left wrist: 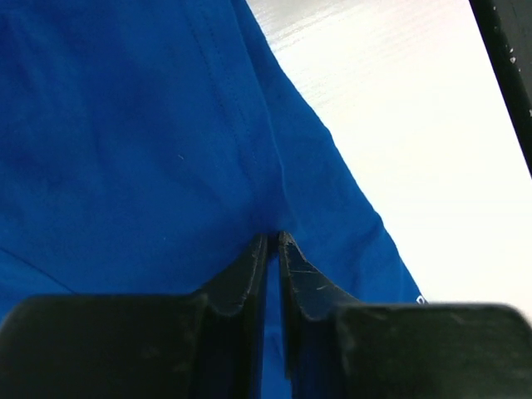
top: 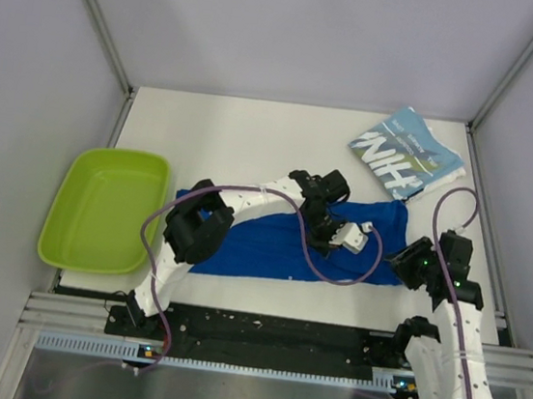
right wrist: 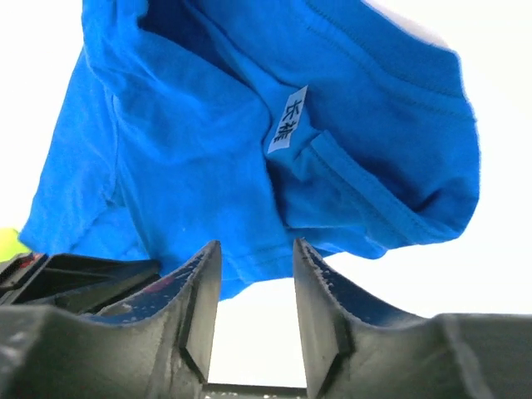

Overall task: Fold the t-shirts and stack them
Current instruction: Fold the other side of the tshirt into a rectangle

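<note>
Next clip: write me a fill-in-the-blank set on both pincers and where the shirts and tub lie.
1. The left pincer is ____ on the royal blue cloth t-shirt.
2. The right pincer is ____.
3. The folded teal-blue t-shirt with white lettering lies at the white table's far ____ corner.
4. The lime-green plastic tub sits at the table's ____ side.
Missing words: shut; open; right; left.

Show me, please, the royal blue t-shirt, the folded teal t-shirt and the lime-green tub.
royal blue t-shirt [top: 261, 245]: top external view, flat body cloth.
folded teal t-shirt [top: 392, 163]: top external view, white lettering.
lime-green tub [top: 104, 214]: top external view, bare floor.
</note>
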`<action>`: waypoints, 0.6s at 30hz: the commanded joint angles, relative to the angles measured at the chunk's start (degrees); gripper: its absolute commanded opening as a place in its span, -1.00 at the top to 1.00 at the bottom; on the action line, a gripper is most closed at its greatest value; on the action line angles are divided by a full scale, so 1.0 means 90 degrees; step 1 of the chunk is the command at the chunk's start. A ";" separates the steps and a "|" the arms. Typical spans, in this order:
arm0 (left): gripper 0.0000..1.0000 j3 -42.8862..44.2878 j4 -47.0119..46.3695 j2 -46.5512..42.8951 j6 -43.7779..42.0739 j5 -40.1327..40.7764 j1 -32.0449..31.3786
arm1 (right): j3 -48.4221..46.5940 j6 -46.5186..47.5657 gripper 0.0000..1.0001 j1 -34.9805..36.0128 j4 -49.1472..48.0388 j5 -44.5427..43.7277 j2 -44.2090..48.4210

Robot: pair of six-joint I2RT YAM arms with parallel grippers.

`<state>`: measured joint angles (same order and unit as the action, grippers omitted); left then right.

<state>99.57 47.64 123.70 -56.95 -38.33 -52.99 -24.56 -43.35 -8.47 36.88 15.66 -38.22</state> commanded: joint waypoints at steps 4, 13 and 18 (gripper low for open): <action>-0.05 0.0508 0.0555 -0.0385 -0.0148 -0.0380 0.0029 | -0.1333 0.0812 -0.11 0.0033 -0.0815 -0.1182 -0.0654; -0.11 -0.0075 0.0334 -0.1418 0.0749 0.0868 0.0866 | -0.2914 0.1545 -0.19 -0.0026 -0.2272 -0.0335 -0.4461; -0.08 -0.1140 -0.0263 -0.1849 0.1531 0.1913 0.1940 | -0.3365 0.1448 -0.09 -0.0026 -0.2750 0.0261 -0.5713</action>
<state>94.89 49.32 110.59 -50.04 -29.95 -42.65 -51.20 -31.48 -8.54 17.43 12.64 -85.41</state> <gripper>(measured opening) 0.550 0.564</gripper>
